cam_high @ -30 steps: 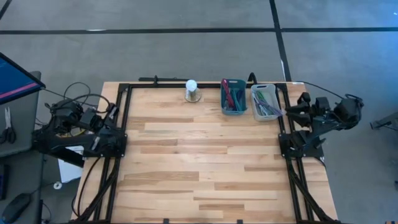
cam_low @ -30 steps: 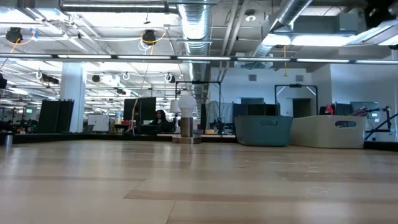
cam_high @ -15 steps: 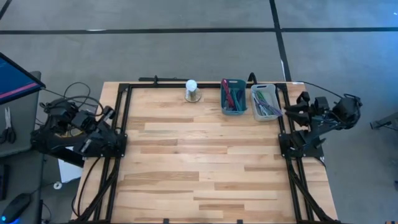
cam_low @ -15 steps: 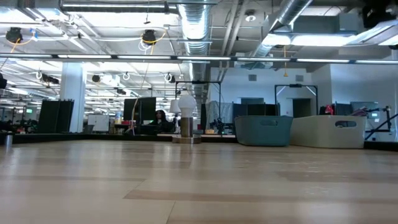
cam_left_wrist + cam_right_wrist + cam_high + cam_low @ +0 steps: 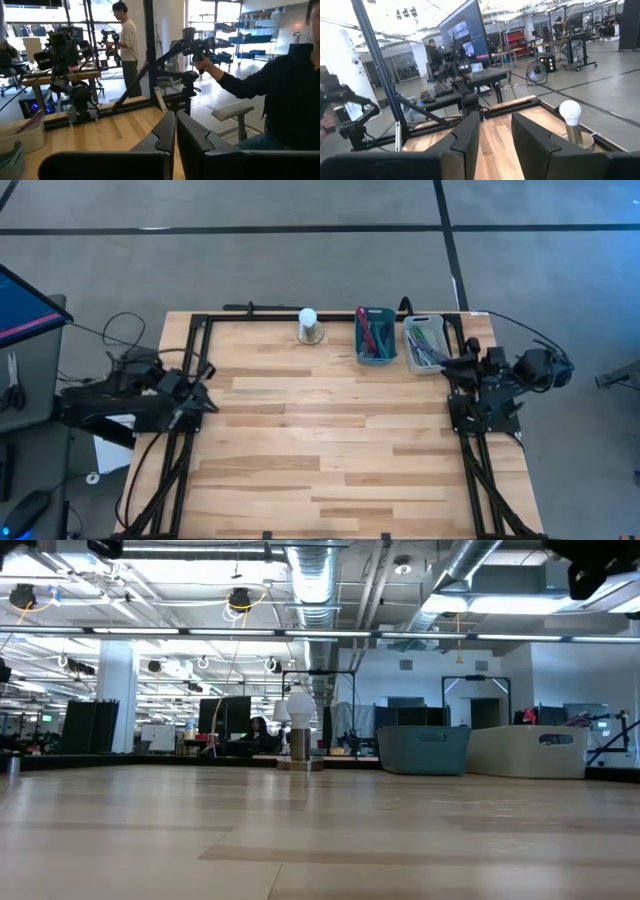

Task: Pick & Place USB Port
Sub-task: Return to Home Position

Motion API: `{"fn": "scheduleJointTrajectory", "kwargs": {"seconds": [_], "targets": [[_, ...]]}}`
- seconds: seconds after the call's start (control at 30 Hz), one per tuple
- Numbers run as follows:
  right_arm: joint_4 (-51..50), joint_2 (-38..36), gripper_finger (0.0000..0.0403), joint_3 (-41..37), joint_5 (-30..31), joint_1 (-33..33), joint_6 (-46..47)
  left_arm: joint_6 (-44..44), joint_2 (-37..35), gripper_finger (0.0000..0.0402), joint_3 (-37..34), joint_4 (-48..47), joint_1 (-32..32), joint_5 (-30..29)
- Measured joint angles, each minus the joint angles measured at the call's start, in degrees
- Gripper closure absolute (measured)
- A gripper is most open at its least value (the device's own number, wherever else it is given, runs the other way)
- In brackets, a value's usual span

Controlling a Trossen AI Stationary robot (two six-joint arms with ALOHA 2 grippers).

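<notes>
The charger cables (image 5: pixel 428 348) are lying inside the gray bin (image 5: pixel 425 319). They are looking light, limp and slick, so a stiff plug end is likely offering the best hold. Just beside the bin, the right end effector (image 5: pixel 447 365) is hanging parted and empty. Well apart from it, the left end effector (image 5: pixel 208 402) is lowering, closed on nothing. A smooth wooden counter (image 5: pixel 320 440) is carrying the bin in an open workshop.

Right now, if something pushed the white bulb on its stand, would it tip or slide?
Probably top-heavy: the white bulb stands tall over a small round base, so a high push would likely tip it. A low push may just slide it across the smooth table.
</notes>
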Motion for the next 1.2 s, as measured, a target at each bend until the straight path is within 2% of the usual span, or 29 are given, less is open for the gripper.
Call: {"fn": "scheduleJointTrajectory", "kwargs": {"seconds": [0.3, 0.57, 0.73, 1.0, 1.2], "targets": [[5.5, 0.0, 0.0295, -4.4, 0.8, 0.0, -0.4, -0.3, 0.0, 0.0385, -12.7, 13.8, 0.0, 0.0], [12.5, 0.0, 0.0295, -9.3, 0.9, 0.0, -2.0, -1.4, 0.0, 0.0385, -21.4, 25.5, 0.0, 0.0], [13.7, 0.0, 0.0295, -11.6, 0.9, 0.0, -2.1, -2.2, 0.0, 0.0385, -25.7, 29.4, 0.0, -0.8], [16.7, 0.0, 0.0295, -14.6, 1.2, 0.0, -2.1, -2.1, 0.0, 0.0385, -25.9, 30.0, 0.0, -0.8], [23.1, 0.0, 0.0295, -19.5, 8.2, 0.0, -4.0, -2.1, 0.0, 0.0385, -25.9, 29.8, 0.0, -0.8]]}}
